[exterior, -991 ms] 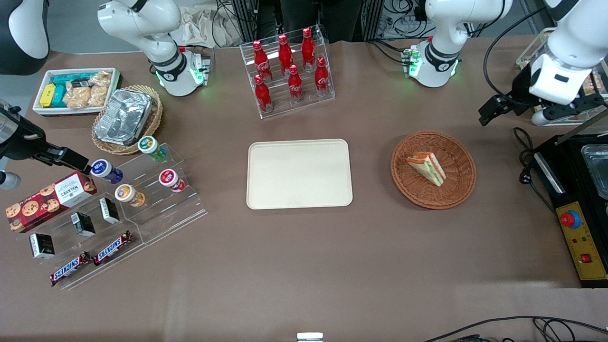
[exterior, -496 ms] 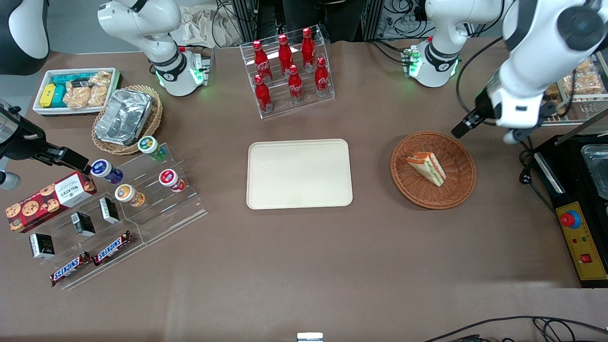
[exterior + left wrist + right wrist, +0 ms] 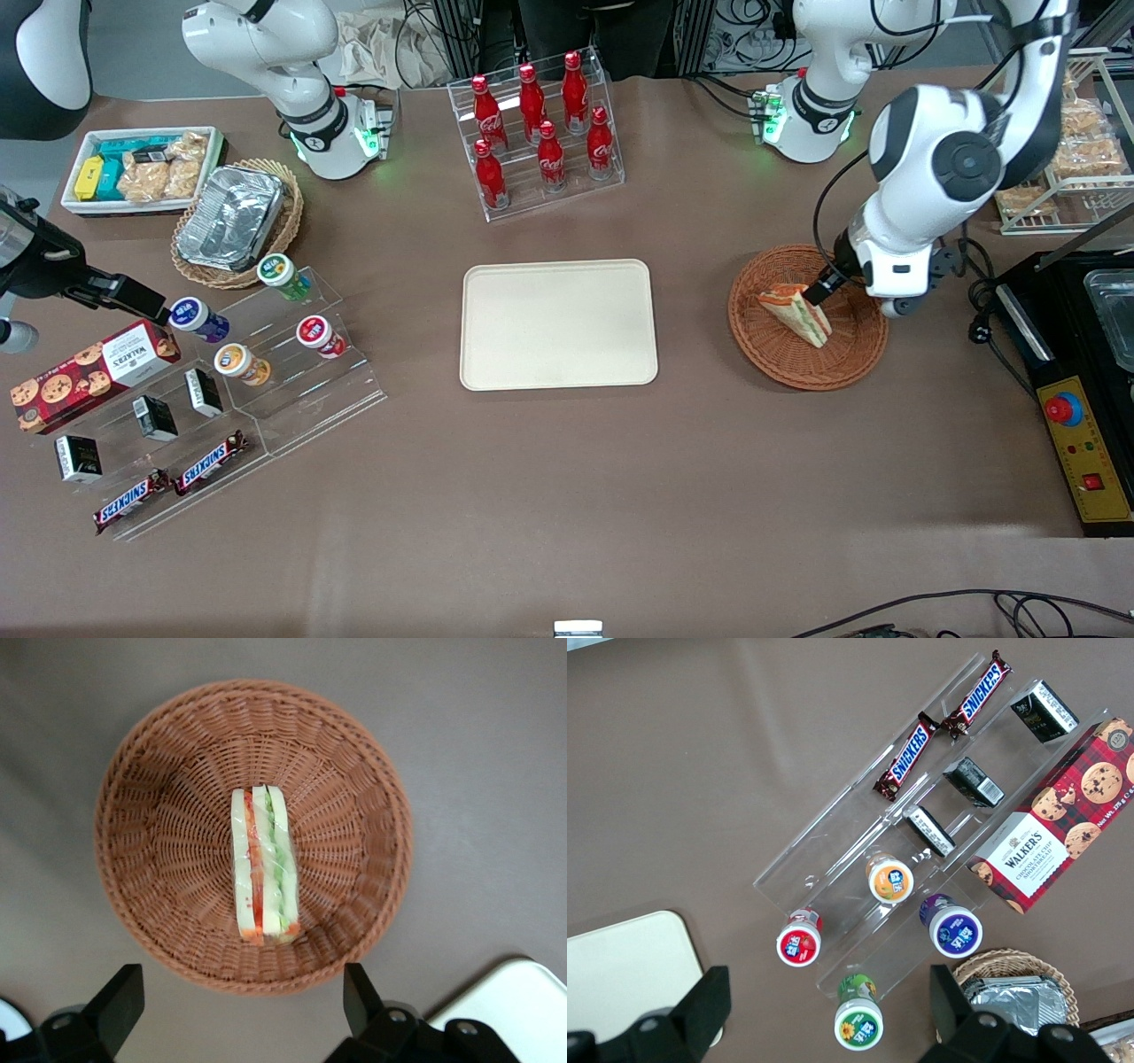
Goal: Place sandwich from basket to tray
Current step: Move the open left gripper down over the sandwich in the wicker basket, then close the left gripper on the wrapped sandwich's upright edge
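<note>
A: What does the table look like?

B: A wide brown matte tabletop (image 3: 567, 496). Near its middle lies the flat cream-beige rectangular tray (image 3: 558, 324), bare. Farther from the front camera stands a clear acrylic rack of red cola bottles (image 3: 536, 133).

A: And the triangular white-bread sandwich?

B: The sandwich (image 3: 796, 313) lies in the round reddish-brown wicker basket (image 3: 855, 354), beside the tray toward the working arm's end. In the left wrist view the sandwich (image 3: 263, 865) rests on edge at the basket's (image 3: 159, 824) centre, its red and green layers showing.

A: Where is the left arm's black two-finger gripper?

B: The gripper (image 3: 819, 288) hangs over the basket well above the sandwich. Its fingers (image 3: 120, 1005) are spread wide apart, holding nothing, with the sandwich between their lines but not touched.

A: Anything else around?

B: Toward the parked arm's end: a lighter tan wicker basket holding a crinkled foil container (image 3: 232, 217), a white box of snack packets (image 3: 142, 170), and a clear stepped display (image 3: 230, 390) with round tins, dark small boxes and Snickers bars. A black machine with a yellow control panel (image 3: 1085, 452) sits at the working arm's end.
</note>
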Available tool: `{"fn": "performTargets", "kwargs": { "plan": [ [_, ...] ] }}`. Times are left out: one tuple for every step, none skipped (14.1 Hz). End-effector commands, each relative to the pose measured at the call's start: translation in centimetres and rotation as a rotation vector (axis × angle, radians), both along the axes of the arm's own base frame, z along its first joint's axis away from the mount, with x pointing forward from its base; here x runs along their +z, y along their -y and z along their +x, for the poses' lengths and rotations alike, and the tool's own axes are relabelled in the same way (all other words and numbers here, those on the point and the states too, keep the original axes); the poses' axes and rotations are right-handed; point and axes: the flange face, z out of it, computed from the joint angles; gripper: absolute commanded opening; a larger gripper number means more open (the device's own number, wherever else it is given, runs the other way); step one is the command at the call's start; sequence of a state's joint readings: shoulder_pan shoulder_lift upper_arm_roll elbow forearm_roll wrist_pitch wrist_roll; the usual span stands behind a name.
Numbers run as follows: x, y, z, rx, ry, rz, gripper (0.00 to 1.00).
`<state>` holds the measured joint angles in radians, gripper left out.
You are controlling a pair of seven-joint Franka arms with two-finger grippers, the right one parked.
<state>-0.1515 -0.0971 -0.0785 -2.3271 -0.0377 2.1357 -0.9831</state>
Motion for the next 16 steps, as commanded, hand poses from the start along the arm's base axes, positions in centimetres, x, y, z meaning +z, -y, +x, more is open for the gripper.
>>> {"fn": "performTargets", "kwargs": {
  "plan": [
    [-2.5, -0.2, -0.8, 0.032, 0.020, -0.002, 1.00],
    [-3.7, -0.2, -0.6, 0.044, 0.011, -0.001, 1.00],
    [-4.6, -0.1, -0.3, 0.053, 0.016, -0.002, 1.00],
    [-5.8, -0.1, -0.2, 0.058, 0.010, -0.002, 1.00],
    [-6.7, -0.1, -0.1, 0.057, 0.011, -0.003, 1.00],
    [-7.7, 0.0, 0.0, 0.061, 0.014, -0.005, 1.00],
    [-8.7, 0.2, 0.2, 0.078, 0.021, -0.006, 1.00],
    [-9.6, 0.2, 0.1, 0.085, 0.025, -0.007, 1.00],
    [-10.4, 0.1, -0.3, 0.086, 0.024, -0.006, 1.00],
    [-11.2, 0.1, -0.7, 0.086, 0.018, -0.005, 1.00],
    [-11.8, -0.1, -1.2, 0.087, 0.020, -0.004, 1.00],
    [-12.1, -0.1, -1.4, 0.089, 0.030, -0.007, 1.00],
    [-12.3, -0.2, -1.6, 0.092, 0.030, -0.006, 1.00],
    [-12.4, -0.2, -1.6, 0.094, 0.030, -0.006, 0.99],
    [-12.7, -0.2, -1.6, 0.094, 0.030, -0.006, 0.82],
    [-12.7, -0.2, -1.6, 0.096, 0.034, -0.007, 0.45]
  ]
}}
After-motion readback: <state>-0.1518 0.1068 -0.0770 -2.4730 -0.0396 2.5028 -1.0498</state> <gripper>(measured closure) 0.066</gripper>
